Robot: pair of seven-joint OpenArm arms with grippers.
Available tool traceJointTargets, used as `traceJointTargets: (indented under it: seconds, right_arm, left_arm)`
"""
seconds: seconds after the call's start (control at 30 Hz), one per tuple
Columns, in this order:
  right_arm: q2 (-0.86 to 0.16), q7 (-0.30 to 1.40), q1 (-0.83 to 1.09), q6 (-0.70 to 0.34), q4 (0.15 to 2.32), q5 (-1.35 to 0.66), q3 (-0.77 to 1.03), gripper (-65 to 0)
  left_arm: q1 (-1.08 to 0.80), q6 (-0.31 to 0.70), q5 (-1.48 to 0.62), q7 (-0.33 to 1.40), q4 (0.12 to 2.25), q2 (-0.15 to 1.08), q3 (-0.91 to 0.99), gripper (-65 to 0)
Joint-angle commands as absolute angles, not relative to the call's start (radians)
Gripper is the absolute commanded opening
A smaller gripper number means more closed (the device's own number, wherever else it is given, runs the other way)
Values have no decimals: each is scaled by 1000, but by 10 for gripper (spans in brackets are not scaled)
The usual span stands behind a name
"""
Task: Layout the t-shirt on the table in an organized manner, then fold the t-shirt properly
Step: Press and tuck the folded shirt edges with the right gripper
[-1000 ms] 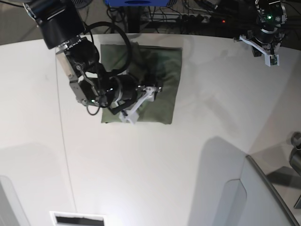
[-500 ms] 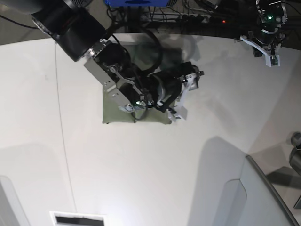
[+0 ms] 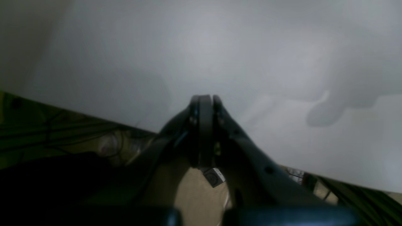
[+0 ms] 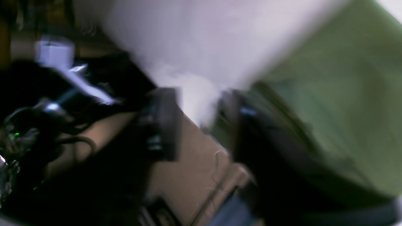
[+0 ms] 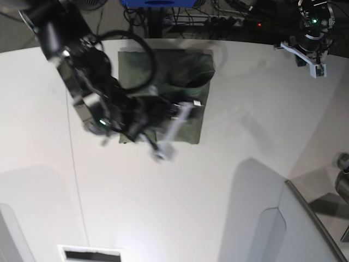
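Moved since earlier: right arm swung back from the shirt's right edge to its lower-left part, now motion-blurred; left arm unchanged at the far corner.
Garment: plain olive-green cotton t-shirt, folded into a rough rectangle, lying with its upper-right part bulged up on the far middle of the table, partly hidden by the right arm.
Garment in wrist view: green cloth fills the right side of the right wrist view, blurred, edge against white surface.
Surface: large smooth matte white table, thin seam line running down its left part, curved far edge.
Right tool: black-and-white right gripper over the shirt's lower edge, white finger parts smeared by motion.
Right tool state: in the right wrist view, two dark fingers stand apart with a gap between; nothing seen held; too blurred to judge more.
Left tool: dark left gripper above bare white tabletop near the table's far edge, well apart from the shirt; seen small in the base view.
Left tool state: jaws pressed together, tips meeting, nothing between them.
Containers: white slotted tray at the near edge, dark opening, contents not discernible.
Background: cables and dark equipment beyond the far edge.
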State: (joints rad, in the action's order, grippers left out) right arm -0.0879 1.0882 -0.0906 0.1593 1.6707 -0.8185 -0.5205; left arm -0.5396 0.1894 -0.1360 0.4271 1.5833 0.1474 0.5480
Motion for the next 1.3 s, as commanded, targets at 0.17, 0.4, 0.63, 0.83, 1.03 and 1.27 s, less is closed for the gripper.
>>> traceJointTargets:
  seconds: [0.17, 0.4, 0.63, 0.83, 1.03, 1.27]
  right_arm:
    - [-107, 1084, -10, 151, 1636, -845, -354, -650]
    - [-151, 1084, 8, 151, 1616, -845, -338, -650]
    - [-151, 1040, 7, 150, 1511, -843, -348, -650]
    - [-151, 1001, 5, 147, 1434, -843, -349, -650]
    - [-140, 1000, -47, 147, 1434, -843, -420, -650]
    - [-36, 986, -174, 147, 1251, -842, -469, -650]
  left_arm:
    - [-541, 186, -139, 406, 1598, 159, 549, -650]
    - [-541, 186, -139, 406, 1598, 159, 552, -650]
    - [-541, 186, -139, 406, 1598, 159, 553, -650]
    - [-541, 186, -139, 406, 1598, 159, 553, -650]
    - [-541, 186, -139, 406, 1598, 159, 547, -650]
    - [-541, 186, -139, 406, 1598, 159, 549, -650]
